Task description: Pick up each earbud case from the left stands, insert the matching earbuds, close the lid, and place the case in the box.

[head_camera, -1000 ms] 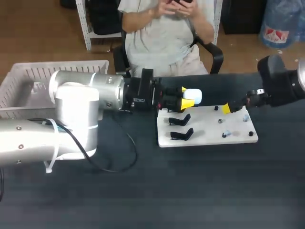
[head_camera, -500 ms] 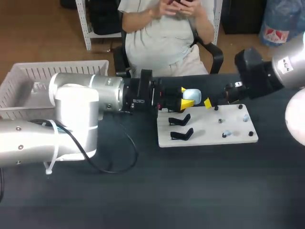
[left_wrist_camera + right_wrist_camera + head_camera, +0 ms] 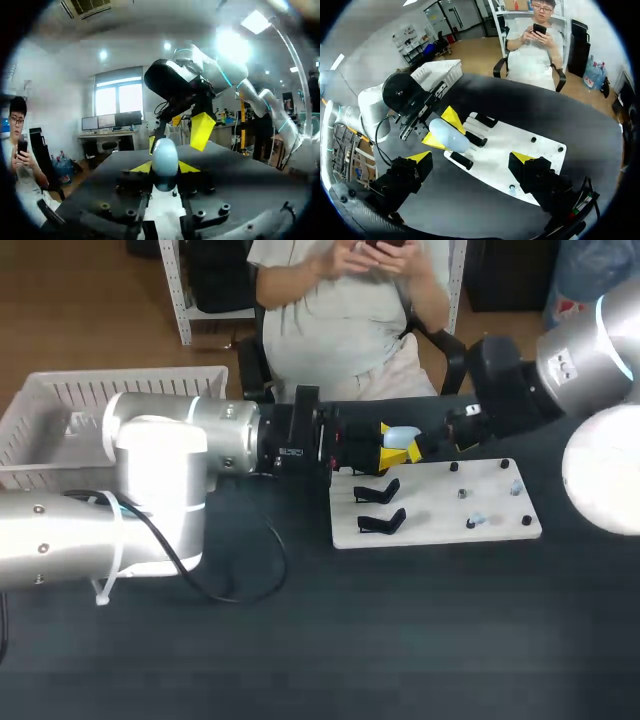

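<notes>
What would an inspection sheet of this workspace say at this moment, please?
Surface: dark table, bearing a white board.
Job's things: pale blue earbud case, lid closed, held above the board's left end; three black stands empty; small pieces, probably earbuds, at the board's right end; white basket at the table's left.
Clutter: nothing seen.
Grippers: left gripper shut on the case; right gripper open, close by the case.
Cables: black cable looping loose on the table beside the left arm.
Surroundings: nothing seen reaching over the table.
</notes>
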`<state>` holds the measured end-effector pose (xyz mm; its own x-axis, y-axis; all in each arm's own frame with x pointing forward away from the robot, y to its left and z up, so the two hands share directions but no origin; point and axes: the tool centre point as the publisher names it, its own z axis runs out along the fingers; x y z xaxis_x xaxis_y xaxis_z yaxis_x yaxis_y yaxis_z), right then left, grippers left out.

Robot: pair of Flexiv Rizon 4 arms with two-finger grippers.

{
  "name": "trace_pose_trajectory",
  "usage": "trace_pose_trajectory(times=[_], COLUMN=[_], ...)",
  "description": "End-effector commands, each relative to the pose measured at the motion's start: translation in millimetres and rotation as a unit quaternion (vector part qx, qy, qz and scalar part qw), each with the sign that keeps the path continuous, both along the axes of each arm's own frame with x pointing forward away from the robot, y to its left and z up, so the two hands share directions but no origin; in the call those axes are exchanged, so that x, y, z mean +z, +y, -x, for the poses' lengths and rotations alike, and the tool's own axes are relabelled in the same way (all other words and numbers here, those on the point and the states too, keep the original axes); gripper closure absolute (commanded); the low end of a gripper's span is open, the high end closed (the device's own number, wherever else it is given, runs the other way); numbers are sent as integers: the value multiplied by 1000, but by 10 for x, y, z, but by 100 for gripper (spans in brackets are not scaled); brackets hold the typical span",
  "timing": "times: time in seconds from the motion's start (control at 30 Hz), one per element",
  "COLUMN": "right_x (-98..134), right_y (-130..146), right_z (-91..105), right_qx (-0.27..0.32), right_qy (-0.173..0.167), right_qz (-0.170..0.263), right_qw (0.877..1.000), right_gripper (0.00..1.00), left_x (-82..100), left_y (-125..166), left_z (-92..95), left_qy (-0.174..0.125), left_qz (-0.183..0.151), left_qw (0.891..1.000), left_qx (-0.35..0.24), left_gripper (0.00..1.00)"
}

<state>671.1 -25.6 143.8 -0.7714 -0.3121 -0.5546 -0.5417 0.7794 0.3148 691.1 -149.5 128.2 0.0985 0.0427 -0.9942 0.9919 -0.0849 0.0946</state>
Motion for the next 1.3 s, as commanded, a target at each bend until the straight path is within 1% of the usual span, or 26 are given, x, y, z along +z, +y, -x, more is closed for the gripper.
trace_pose_trajectory(times=[0.03, 0.33, 0.6, 0.73, 1.0, 1.07, 1.17, 1.23, 1.3], right_x=[-22, -73, -82, -22, 234, 278, 314, 324, 318], right_y=[36, 57, 38, -3, -123, -171, -269, -356, -446], right_z=[-48, -141, -183, -216, -232, -219, -196, -173, -156], right_qx=[-1, -5, -11, -22, -34, -37, -33, -35, -40], right_qy=[3, 8, 8, -7, -37, -45, -60, -72, -72], right_qz=[2, -6, -9, -10, -17, -12, 11, 40, 60], right_qw=[1000, 1000, 1000, 1000, 999, 998, 998, 996, 995], right_gripper=[0, 0, 0, 0, 0, 0, 0, 0, 0], left_x=[-6, -6, -6, -6, -6, -6, -6, -6, -6], left_y=[-3, -3, -3, -3, -3, -3, -3, -3, -3], left_z=[14, 14, 14, 14, 14, 14, 14, 14, 14], left_qy=[-2, -2, -2, -2, -2, -2, -2, -2, -2], left_qz=[1, 1, 1, 1, 1, 1, 1, 1, 1], left_qw=[1000, 1000, 1000, 1000, 1000, 1000, 1000, 1000, 1000], left_qx=[3, 3, 3, 3, 3, 3, 3, 3, 3], left_gripper=[100, 100, 100, 100, 100, 100, 100, 100, 100])
